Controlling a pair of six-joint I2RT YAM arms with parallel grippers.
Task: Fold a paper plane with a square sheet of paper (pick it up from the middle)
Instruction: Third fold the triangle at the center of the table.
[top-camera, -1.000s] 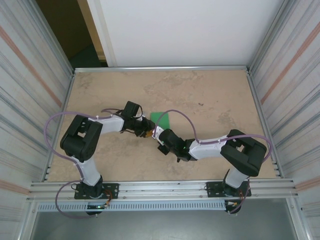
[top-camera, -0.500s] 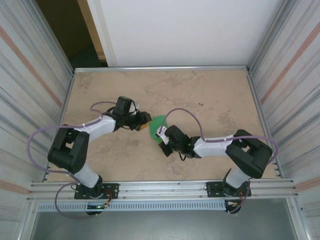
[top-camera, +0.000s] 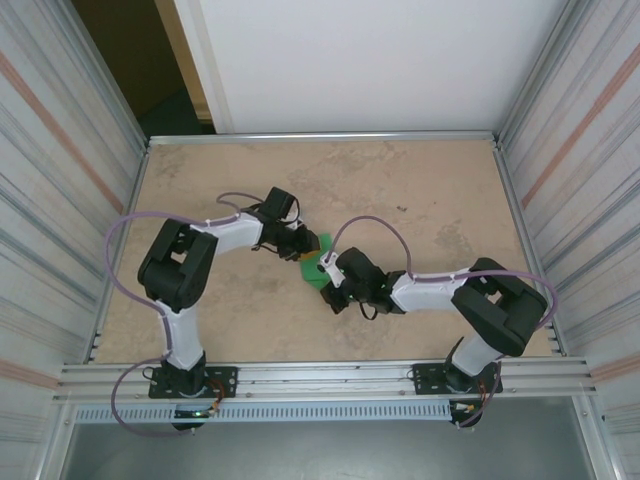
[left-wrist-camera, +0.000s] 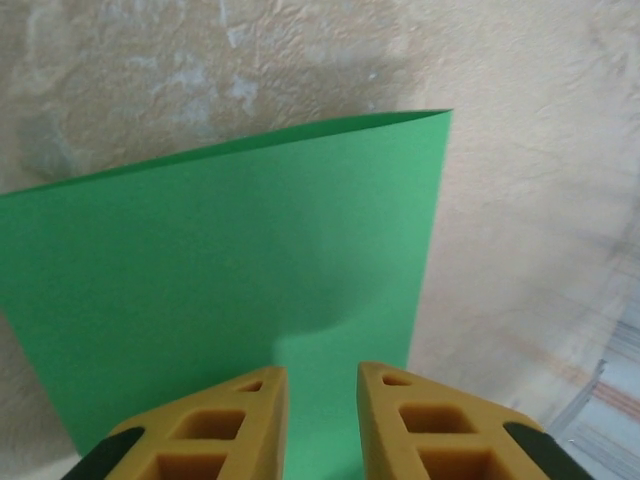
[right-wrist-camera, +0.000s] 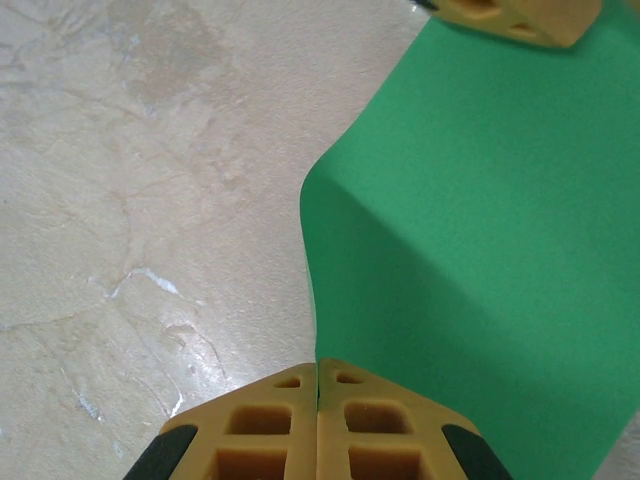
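Square sheet of paper (left-wrist-camera: 230, 260): bright green, bowed upward, at the middle of the bench (top-camera: 430, 190) between the two arms. Right end effector (right-wrist-camera: 318, 368): fingers pressed together, pinching the sheet's near-right edge. Left end effector (left-wrist-camera: 322, 378): jaws narrowly parted over the sheet's far-left margin; contact cannot be told.
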